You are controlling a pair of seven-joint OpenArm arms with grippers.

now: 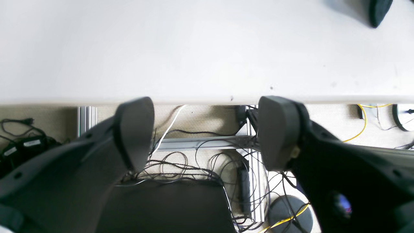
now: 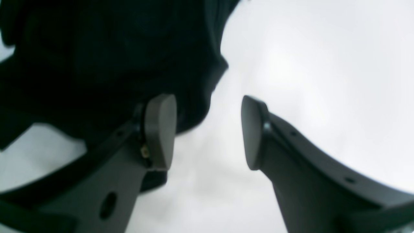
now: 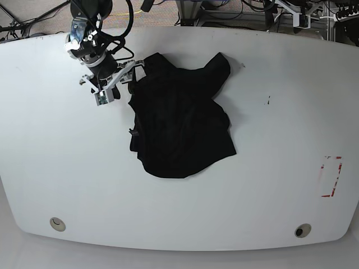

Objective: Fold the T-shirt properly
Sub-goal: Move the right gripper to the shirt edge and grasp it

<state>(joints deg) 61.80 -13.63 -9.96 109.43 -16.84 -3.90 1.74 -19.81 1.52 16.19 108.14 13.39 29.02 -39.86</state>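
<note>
Both fingers of the right gripper (image 2: pixel 208 131) stand apart, empty, beside the crumpled black T-shirt (image 3: pixel 179 123) on the white table (image 3: pixel 280 140); the left gripper (image 1: pixel 207 132) gapes wide, empty

The T-shirt (image 3: pixel 182 126) lies crumpled on the table (image 3: pixel 280 129), left of centre. The right gripper (image 3: pixel 136 69) sits at its far left edge.

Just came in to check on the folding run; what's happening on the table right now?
A black T-shirt lies crumpled, not yet folded, on the white table. The right end effector hangs open at the shirt's upper-left edge, with nothing between its fingers. The left end effector is open too, away from the shirt, near the table's edge.
</note>
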